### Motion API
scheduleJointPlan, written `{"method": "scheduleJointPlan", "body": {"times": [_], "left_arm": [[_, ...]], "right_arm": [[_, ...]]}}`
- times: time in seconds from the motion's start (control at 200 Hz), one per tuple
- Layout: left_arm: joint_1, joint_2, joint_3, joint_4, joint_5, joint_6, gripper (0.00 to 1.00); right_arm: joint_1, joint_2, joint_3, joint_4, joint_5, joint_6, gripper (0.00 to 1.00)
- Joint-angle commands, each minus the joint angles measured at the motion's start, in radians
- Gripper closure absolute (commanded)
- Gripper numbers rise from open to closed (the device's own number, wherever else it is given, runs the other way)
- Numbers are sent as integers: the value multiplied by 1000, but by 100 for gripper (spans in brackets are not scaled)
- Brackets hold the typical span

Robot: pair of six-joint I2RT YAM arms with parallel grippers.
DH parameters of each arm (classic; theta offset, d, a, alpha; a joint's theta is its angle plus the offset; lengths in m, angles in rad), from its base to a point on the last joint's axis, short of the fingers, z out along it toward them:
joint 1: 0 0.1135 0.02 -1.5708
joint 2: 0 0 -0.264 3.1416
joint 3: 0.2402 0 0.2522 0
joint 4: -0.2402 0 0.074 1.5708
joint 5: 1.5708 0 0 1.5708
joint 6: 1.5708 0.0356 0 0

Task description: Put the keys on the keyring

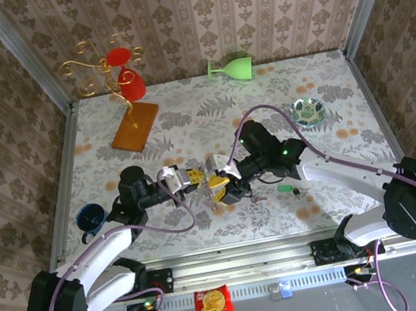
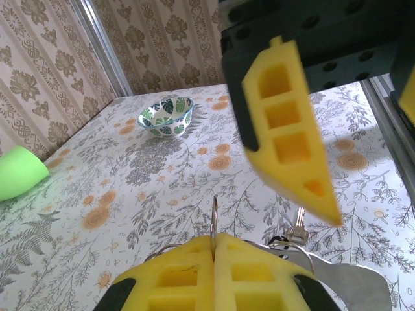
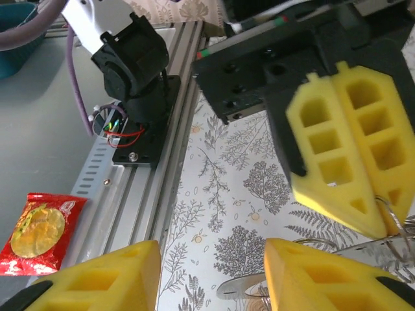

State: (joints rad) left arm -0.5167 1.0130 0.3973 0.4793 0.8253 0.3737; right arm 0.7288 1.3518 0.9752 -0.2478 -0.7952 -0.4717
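Observation:
My left gripper is shut, its yellow pads pinching the keyring, a thin metal ring seen edge-on that stands up between them. A silver key lies on the table, beyond and right of the pads, beside a flat metal tag. My right gripper is open with nothing between its fingers; it hovers close in front of the left fingers, one finger looming above the ring. The green-headed key lies on the table to the right of both grippers.
A patterned bowl sits at the right, a green cup on its side at the back, a red cup on a gold stand back left, and a blue cup by the left arm. A snack packet lies on the near rail.

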Motion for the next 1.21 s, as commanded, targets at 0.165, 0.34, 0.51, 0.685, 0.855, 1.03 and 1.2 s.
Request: {"method": "scheduleJointPlan", "body": {"times": [0.165,0.34,0.51,0.685,0.855,1.03,1.2], "left_arm": [[-6,6,12,50,28,-35,100],[-5,16,7,84,66,-76,100],[-5,23,3,109,83,-98,100],[-3,29,3,121,95,-104,100],[-3,37,-1,140,103,-116,100],[-3,36,0,139,103,-116,100],[-3,42,4,128,103,-106,100]], "right_arm": [[-32,-86,-78,170,252,14,69],[-31,-37,-69,272,273,31,63],[-20,-2,-47,272,241,18,62],[-17,6,-43,276,225,13,71],[-16,4,-42,280,206,12,82],[-16,4,-29,260,177,2,84],[-14,14,-11,226,148,-13,85]]}}
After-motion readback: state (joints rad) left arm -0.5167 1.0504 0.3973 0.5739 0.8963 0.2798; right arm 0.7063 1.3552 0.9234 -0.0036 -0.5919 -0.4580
